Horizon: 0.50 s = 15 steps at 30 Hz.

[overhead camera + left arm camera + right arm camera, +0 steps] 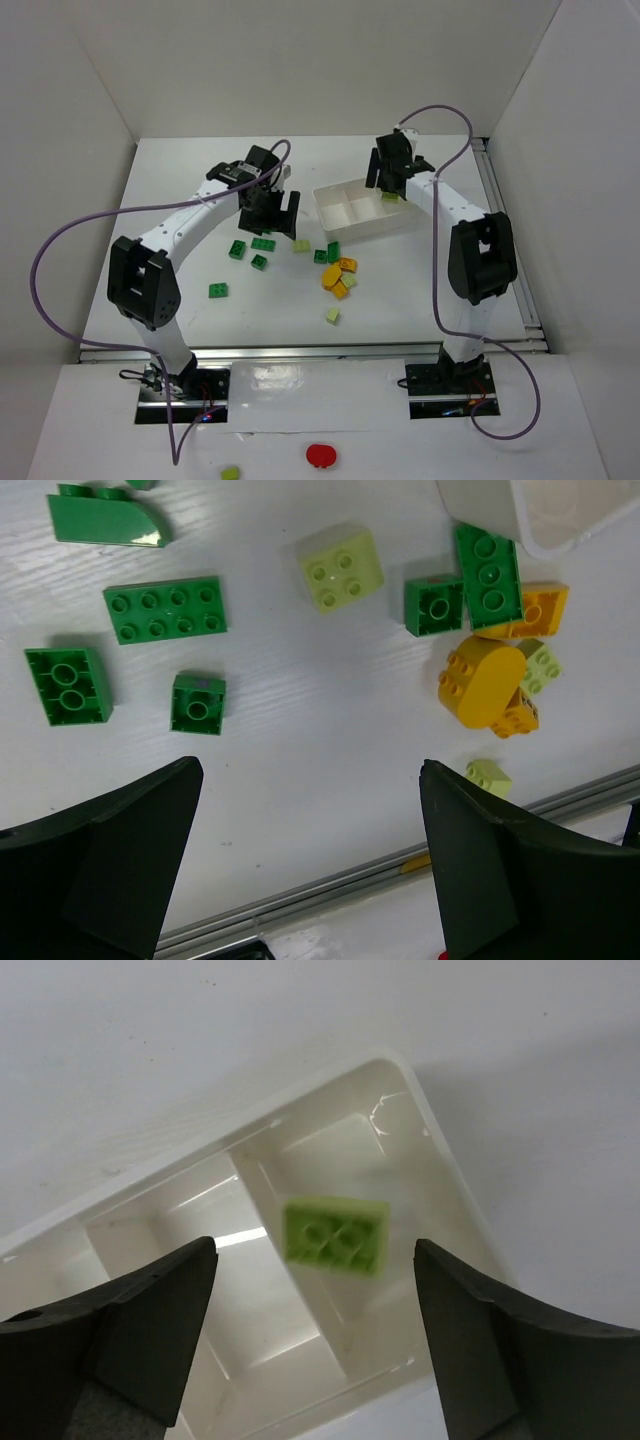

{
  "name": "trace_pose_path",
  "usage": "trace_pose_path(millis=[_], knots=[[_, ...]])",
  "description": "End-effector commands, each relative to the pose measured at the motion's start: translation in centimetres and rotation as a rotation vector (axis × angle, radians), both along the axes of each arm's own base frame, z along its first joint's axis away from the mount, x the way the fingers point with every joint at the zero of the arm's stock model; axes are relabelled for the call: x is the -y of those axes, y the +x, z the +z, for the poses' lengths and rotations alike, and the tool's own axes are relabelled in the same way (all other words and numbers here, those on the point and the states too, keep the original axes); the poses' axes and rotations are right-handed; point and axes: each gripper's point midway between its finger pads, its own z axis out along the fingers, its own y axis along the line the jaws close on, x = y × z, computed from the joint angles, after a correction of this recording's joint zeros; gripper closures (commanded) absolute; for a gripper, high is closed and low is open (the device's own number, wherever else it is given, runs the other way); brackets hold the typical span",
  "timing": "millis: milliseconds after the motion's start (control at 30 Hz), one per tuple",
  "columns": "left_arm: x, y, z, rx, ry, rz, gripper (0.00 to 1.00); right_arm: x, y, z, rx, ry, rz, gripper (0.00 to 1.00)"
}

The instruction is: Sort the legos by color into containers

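Above the white desk (430,290), a yellow-green brick (337,1235) is seen blurred, apparently dropped by the released right fingers (150,1310) into the end compartment of the tray (330,1155), so loose legos (165,610) must next be gripped by the spread left fingers (110,850).

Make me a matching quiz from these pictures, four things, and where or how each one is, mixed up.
1 orange rounded brick
2 blurred pale green brick
3 red round object
4 left gripper

A open, empty
B over the tray's end compartment
C in front of the arm bases
D in the cluster near the tray's corner

Pairs: 1-D, 2-B, 3-C, 4-A
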Motion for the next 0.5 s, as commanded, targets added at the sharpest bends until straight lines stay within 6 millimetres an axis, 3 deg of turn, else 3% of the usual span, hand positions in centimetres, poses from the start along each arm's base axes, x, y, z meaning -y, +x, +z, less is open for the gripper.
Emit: trace_pose_path(millis=[0, 100, 133, 200, 233, 267, 300, 333, 367, 400, 467], knots=[[1.4, -0.6, 0.8, 0.031, -0.037, -0.08, 0.01, 0.7, 1.9, 4.0, 0.098, -0.002, -0.048, 0.11], [2.0, -0.6, 0.2, 0.027, -0.045, -0.094, 0.01, 0.7, 1.2, 5.1, 0.107, 0.002, -0.035, 0.08], [2.0, -0.6, -0.3, 0.018, -0.042, -0.094, 0.01, 0.9, 0.7, 6.5, 0.133, 0.01, -0.035, 0.08], [2.3, -0.4, -0.2, 0.024, -0.054, -0.098, 0.02, -0.3, -1.6, 5.8, 0.098, 0.035, 0.023, 0.13], [2.1, -0.3, -0.2, 0.026, -0.048, -0.085, 0.02, -0.8, -2.9, 7.4, 0.126, 0.061, 0.051, 0.16], [2.1, -0.3, -0.2, 0.026, -0.048, -0.085, 0.02, -1.3, -4.1, 7.3, 0.118, 0.076, 0.08, 0.17], [2.1, -0.3, -0.2, 0.026, -0.048, -0.085, 0.02, -2.4, -6.2, 5.2, 0.071, 0.082, 0.127, 0.17], [2.1, 0.2, 0.2, 0.048, -0.046, -0.07, 0.02, -3.7, -7.6, 4.7, 0.054, 0.118, 0.188, 0.18], [2.0, 0.5, 0.8, 0.07, -0.044, -0.064, 0.02, -4.4, -9.3, 5.5, 0.067, 0.14, 0.227, 0.18], [2.0, 0.5, 0.8, 0.07, -0.044, -0.064, 0.02, -5.6, -11.8, 3.1, 0.009, 0.142, 0.273, 0.18], [1.4, 1.3, 1.2, 0.088, -0.028, -0.003, 0.02, -7.2, -14.5, 1.8, -0.038, 0.172, 0.323, 0.15]])
